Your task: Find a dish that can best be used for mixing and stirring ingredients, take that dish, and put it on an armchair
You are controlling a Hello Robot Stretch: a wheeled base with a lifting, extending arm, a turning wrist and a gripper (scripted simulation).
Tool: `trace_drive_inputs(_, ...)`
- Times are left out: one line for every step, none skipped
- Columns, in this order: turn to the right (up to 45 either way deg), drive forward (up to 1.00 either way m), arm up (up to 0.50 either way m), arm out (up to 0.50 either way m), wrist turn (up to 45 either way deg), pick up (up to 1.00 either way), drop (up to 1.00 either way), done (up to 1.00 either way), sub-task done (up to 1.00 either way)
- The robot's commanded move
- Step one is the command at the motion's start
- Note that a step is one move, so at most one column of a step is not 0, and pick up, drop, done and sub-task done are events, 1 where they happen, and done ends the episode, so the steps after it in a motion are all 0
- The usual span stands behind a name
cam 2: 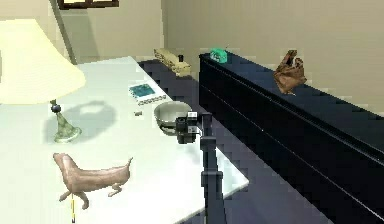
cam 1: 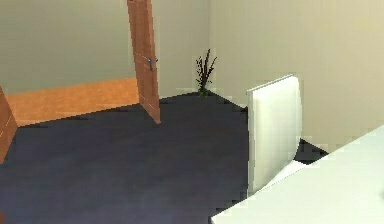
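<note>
White surface (cam 2: 130,142) carrying a lamp (cam 2: 35,65), a dog figure (cam 2: 92,177) and the grey bowl (cam 2: 168,112) near its edge; the claw (cam 2: 181,128) sits at the bowl, and whether it grips anything cannot be told. Likely hazards: a misaligned reach nudges the bowl over the edge, or a swing strikes the lamp

Bowl (cam 2: 170,115): round, grey-tan, upright, mouth up; on white table (cam 2: 160,168), near its edge; small flat box (cam 2: 147,93) close by
</note>
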Motion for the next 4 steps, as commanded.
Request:
trace_drive_inputs(0.0, 0.00, 0.00, 0.00, 0.0, 1.00, 0.00, 0.00, 0.00)
trace_drive_inputs(0.0, 0.00, 0.10, 0.00, 0.0, 0.00, 0.00, 0.00, 0.00)
trace_drive_inputs(0.0, 0.00, 0.16, 0.00, 0.0, 0.00, 0.00, 0.00, 0.00)
trace_drive_inputs(0.0, 0.00, 0.00, 0.00, -45.0, 0.00, 0.00, 0.00, 0.00)
